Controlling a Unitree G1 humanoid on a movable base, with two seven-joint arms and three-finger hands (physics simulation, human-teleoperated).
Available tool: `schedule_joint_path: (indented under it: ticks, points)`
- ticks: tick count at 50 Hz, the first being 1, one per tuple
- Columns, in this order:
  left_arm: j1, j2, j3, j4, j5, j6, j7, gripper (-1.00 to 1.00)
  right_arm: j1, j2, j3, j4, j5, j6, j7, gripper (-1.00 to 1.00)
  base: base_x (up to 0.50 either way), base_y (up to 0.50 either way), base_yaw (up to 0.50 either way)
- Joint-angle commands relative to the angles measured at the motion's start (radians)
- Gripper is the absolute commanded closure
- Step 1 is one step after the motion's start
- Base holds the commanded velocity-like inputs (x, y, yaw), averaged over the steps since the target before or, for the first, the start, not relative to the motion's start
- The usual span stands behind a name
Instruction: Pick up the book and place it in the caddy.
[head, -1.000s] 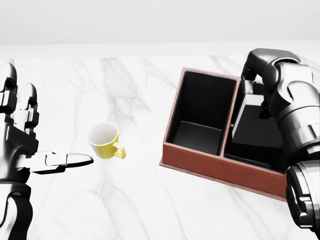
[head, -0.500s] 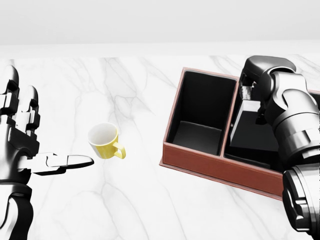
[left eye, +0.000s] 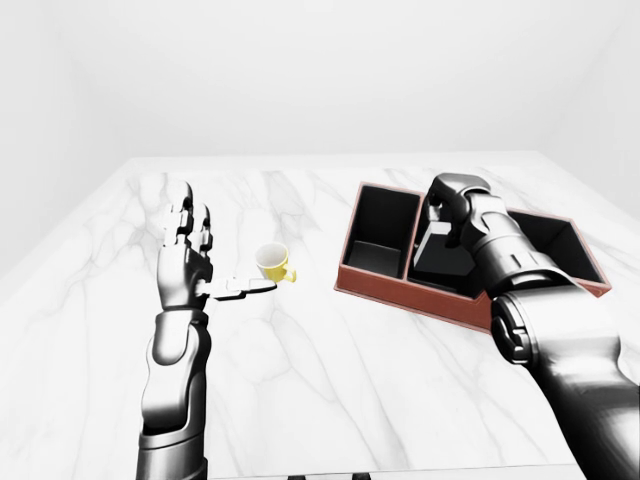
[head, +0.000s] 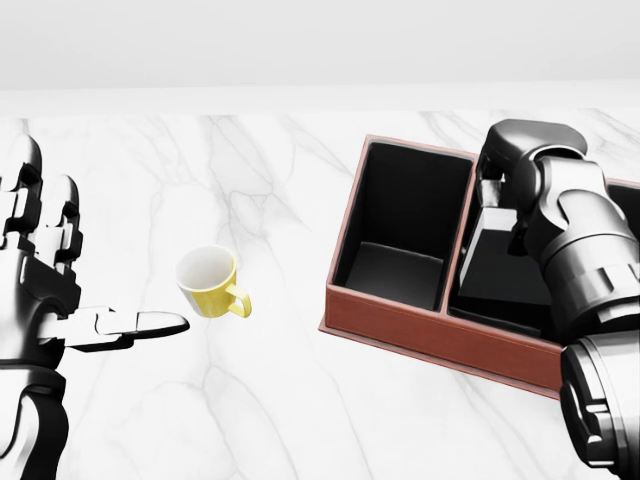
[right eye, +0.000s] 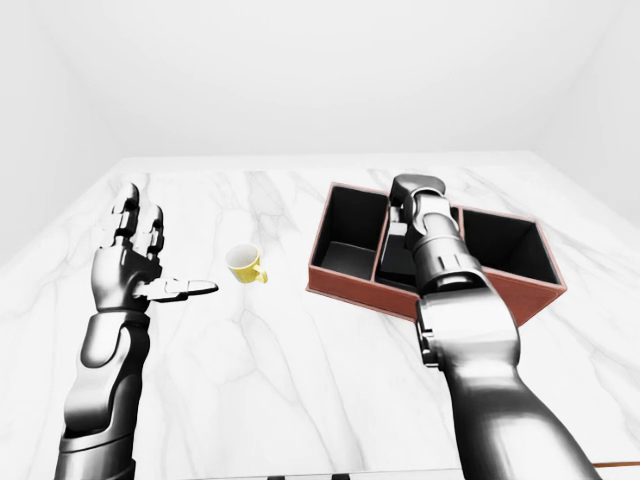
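The red-brown caddy (head: 420, 335) with black compartments lies on the marble table at the right of the head view. The dark book (head: 505, 265) stands tilted inside its middle compartment. My right hand (head: 492, 195) is above that compartment, its fingers closed round the book's top edge; my forearm hides much of them. My left hand (left eye: 190, 262) is raised at the left, open and empty, with its thumb pointing toward a yellow mug.
A yellow mug (head: 207, 282) stands on the white marble table (left eye: 330, 390) left of the caddy, close to my left thumb. The caddy's left compartment (head: 400, 240) and right compartment (right eye: 505, 245) hold nothing. The table's near edge shows low in the left-eye view.
My right hand has moved a little left and down with the book, which now sits lower in the middle compartment. The left hand and the mug have not moved.
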Motion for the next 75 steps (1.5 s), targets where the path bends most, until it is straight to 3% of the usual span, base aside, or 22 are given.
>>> schedule_joint_path:
  ticks: [1,75]
  points:
    - [0.002,0.000,0.001,0.003,0.004,0.000,0.000,-1.00,-0.004,0.002,0.018,-0.001,-0.029,0.000,-0.038,1.00,0.00,0.00,0.00]
    - [-0.020,0.007,-0.002,0.043,0.025,0.000,-0.006,-1.00,0.084,0.046,0.003,0.034,-0.092,0.000,-0.176,1.00,0.00,0.00,0.00]
